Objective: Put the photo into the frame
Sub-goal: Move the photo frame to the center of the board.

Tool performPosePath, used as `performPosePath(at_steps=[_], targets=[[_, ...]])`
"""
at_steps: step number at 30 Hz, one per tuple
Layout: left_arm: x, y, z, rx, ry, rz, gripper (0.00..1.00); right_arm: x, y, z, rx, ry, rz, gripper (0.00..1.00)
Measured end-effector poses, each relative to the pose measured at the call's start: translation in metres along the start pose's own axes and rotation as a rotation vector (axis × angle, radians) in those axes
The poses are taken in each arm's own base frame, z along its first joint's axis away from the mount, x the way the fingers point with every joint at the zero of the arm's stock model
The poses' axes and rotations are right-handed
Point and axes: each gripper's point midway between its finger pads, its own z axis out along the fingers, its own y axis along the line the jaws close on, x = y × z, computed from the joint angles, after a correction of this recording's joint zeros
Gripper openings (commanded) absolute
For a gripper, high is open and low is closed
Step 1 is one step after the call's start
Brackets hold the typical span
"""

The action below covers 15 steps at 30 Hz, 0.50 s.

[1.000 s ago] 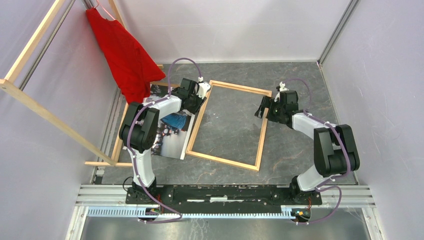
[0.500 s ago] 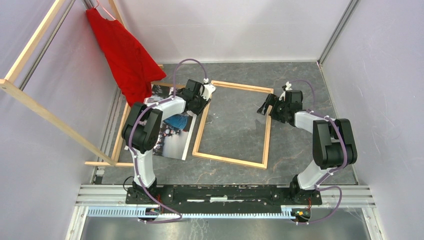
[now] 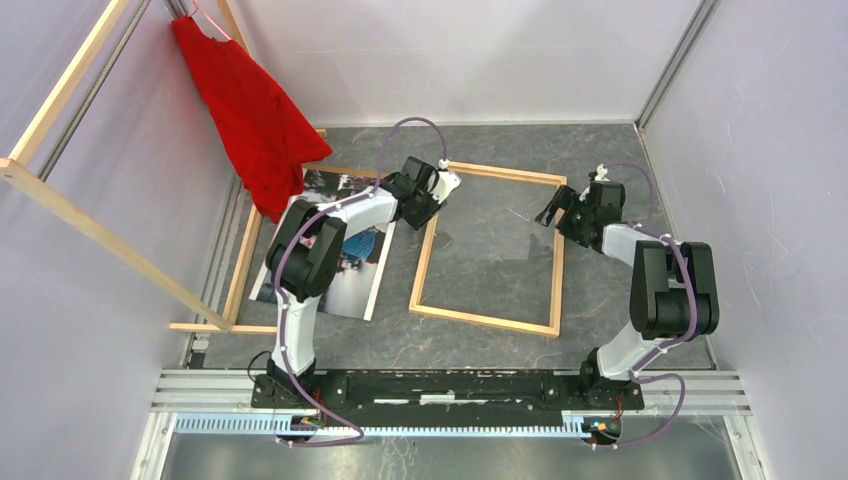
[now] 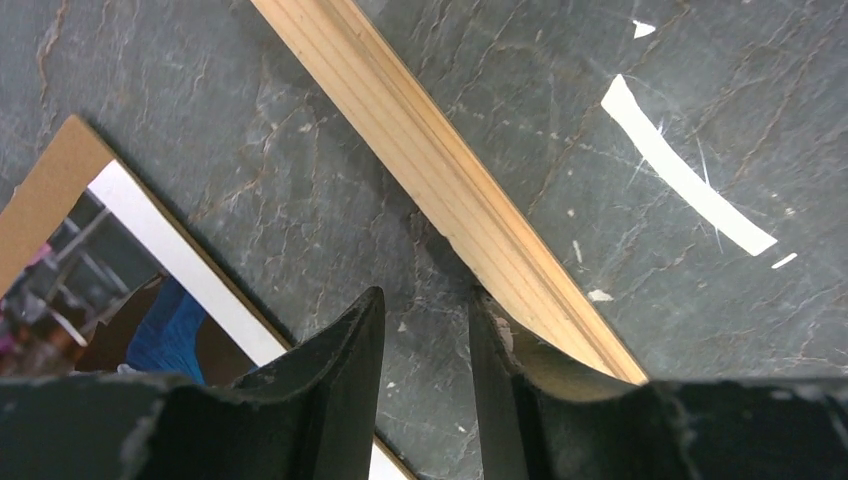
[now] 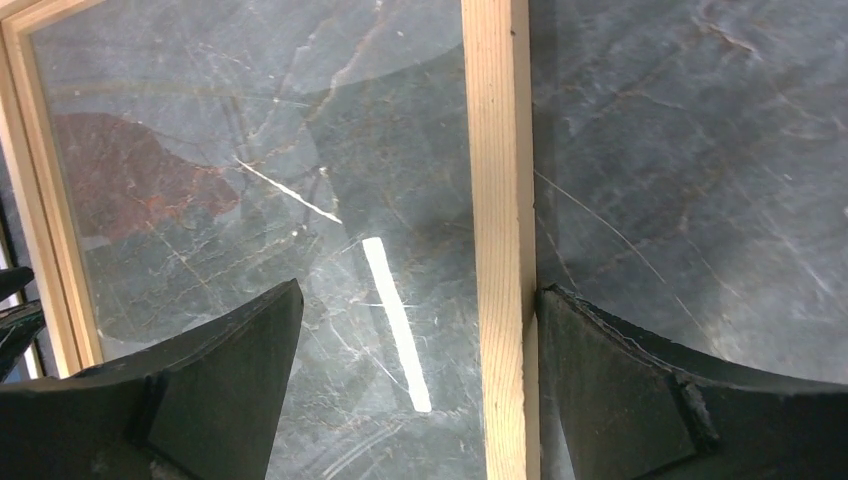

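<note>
The frame (image 3: 485, 320), thin light wood with a reflecting pane in it, lies flat on the dark table. To its left the photo (image 3: 350, 275) lies face up, partly under my left arm. My left gripper (image 3: 438, 200) is at the frame's far left corner. In the left wrist view its fingers (image 4: 425, 310) are a little apart over bare table, the right one touching the frame bar (image 4: 440, 170); the photo (image 4: 150, 320) shows beside them. My right gripper (image 3: 553, 212) stands wide open astride the frame's right bar (image 5: 497, 200), its right finger (image 5: 600, 360) against the bar's outer side.
A brown backing board (image 4: 50, 190) lies under the photo. A red cloth (image 3: 250, 110) hangs from the wooden rack (image 3: 90, 230) at the far left. Grey walls close in the table on three sides. A strip of white light reflects in the frame's pane.
The frame has slid to the right, away from the photo. Both grippers moved right with it, and a gap of bare table now lies between frame and photo.
</note>
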Motion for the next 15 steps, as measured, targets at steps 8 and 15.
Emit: performPosePath(at_steps=[8, 15], targets=[[0.005, 0.004, -0.007, 0.052, 0.036, -0.024, 0.58, -0.007, -0.003, -0.024, 0.069, -0.03, 0.006, 0.92], [0.045, 0.155, -0.064, -0.175, 0.044, -0.185, 0.57, -0.034, 0.08, -0.051, -0.062, -0.149, -0.122, 0.91]])
